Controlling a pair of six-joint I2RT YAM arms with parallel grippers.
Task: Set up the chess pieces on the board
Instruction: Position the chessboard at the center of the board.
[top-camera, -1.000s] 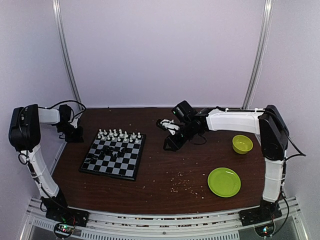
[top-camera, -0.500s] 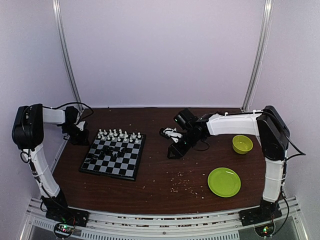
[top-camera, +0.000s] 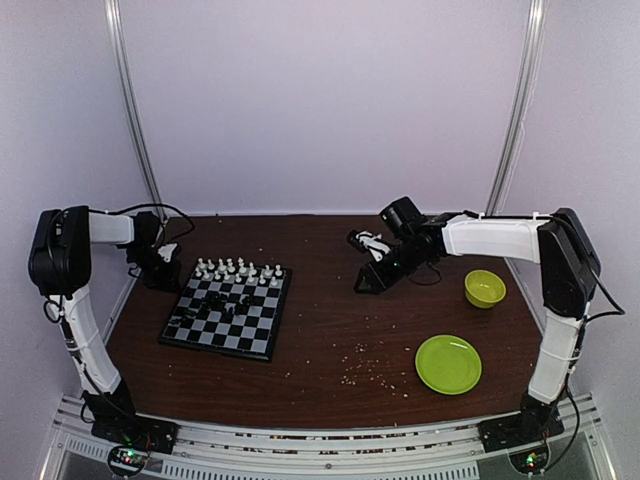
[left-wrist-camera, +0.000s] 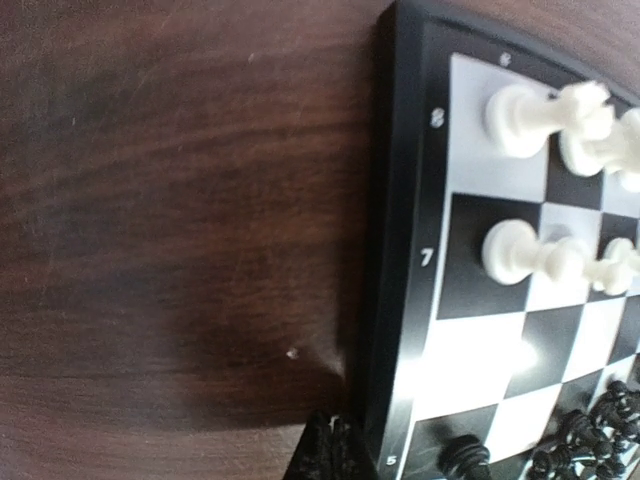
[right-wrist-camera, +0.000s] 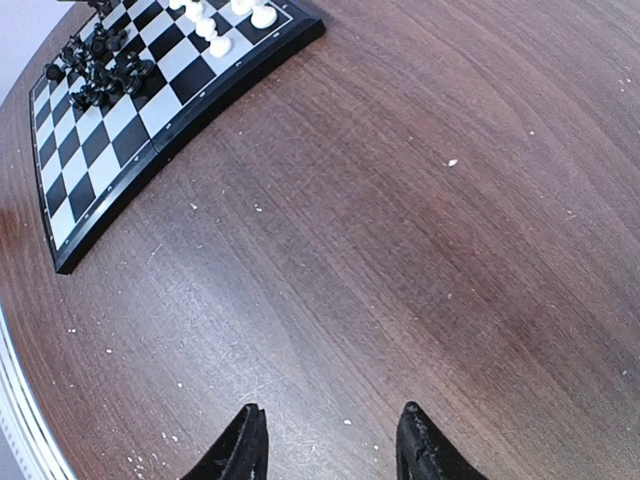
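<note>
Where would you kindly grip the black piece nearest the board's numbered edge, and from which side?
Pinch the black piece by its upper part from above, approaching from the board rim side, since other black pieces crowd its inner side while the rim side looks free. Whether it stands upright is hard to tell.

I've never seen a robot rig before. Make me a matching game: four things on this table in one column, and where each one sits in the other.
Things:
1. white pieces
2. black pieces
3. plate
4. bowl

Places:
A. bunched in the middle of the board
B. near right part of the table
C. two rows along the board's far edge
D. right side, just beyond the plate

Pairs: 1-C, 2-A, 3-B, 4-D
</note>
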